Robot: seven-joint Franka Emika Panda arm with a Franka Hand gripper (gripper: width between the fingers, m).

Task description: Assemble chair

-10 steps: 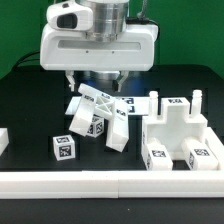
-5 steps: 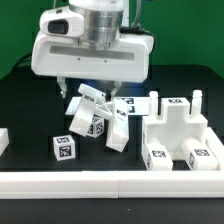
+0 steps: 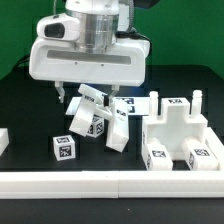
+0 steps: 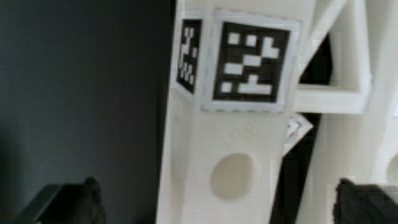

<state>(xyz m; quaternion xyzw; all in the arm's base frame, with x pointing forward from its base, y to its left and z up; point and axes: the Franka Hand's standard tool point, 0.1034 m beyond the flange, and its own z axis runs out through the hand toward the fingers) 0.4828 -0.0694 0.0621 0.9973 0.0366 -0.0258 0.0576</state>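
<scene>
Chair pieces [image 3: 95,124] lie clustered mid-table. One side bar of the X-braced panel [image 3: 98,100] stands between my gripper's [image 3: 90,94] wide-open fingers, clear of both; bare black table [image 3: 28,112] flanks one edge.

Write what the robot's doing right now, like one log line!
hand: open, empty | position: over X-braced panel | chair pieces: partly assembled

— Any words, brands or numbers to read?
— None. Only black-and-white square tags [image 4: 249,60], patterns rather than text, on the white chair pieces [image 3: 178,140], like the small block [image 3: 63,149] at the exterior view's left.
</scene>
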